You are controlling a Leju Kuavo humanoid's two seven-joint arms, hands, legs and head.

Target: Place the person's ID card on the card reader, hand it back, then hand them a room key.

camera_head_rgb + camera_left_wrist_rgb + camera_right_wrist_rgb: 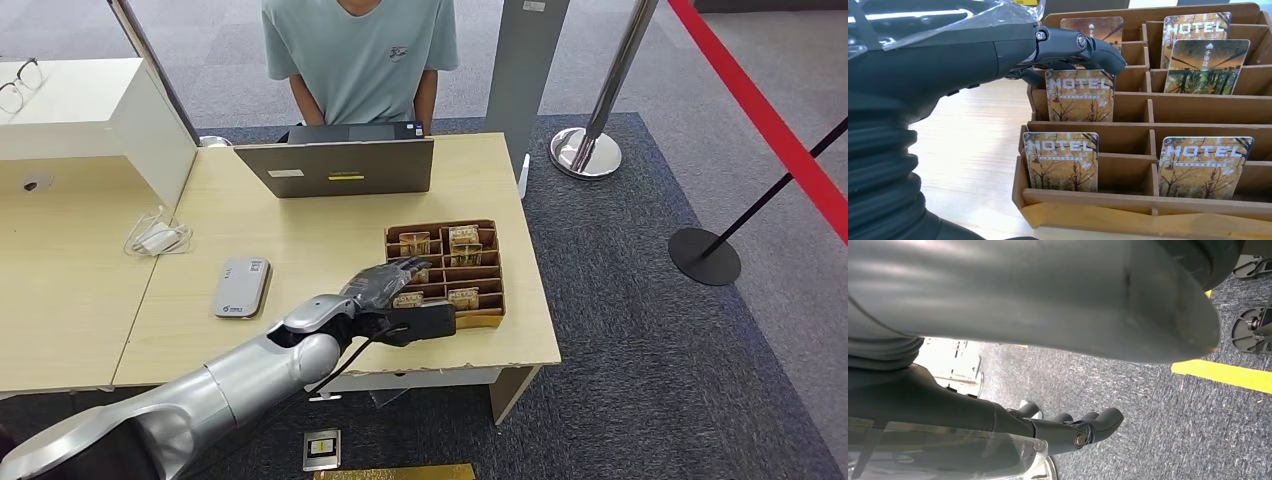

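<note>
Left hand [1068, 50] hovers fingers apart, holding nothing, right over the upright orange HOTEL key card [1079, 95] in the wooden slotted tray [1148, 200].

Wooden card rack [489, 300] on the desk [300, 230], taken as our landmark:

- Left hand [385, 283]: it overlaps the rack's near-left slots in the head view; we cannot tell whether its fingers [1098, 50] touch the key card [1079, 95] beneath them.
- Rear-left card [1098, 27]: partly covered by those fingers.
- Rack's near-right corner: cut off by the picture's edge in the left wrist view.
- Person [360, 55] beyond the rack: cropped above the shoulders; forearms hidden behind the laptop [340, 165].
- Card reader [242, 287], left of the rack: its label print is too small for us to read.
</note>
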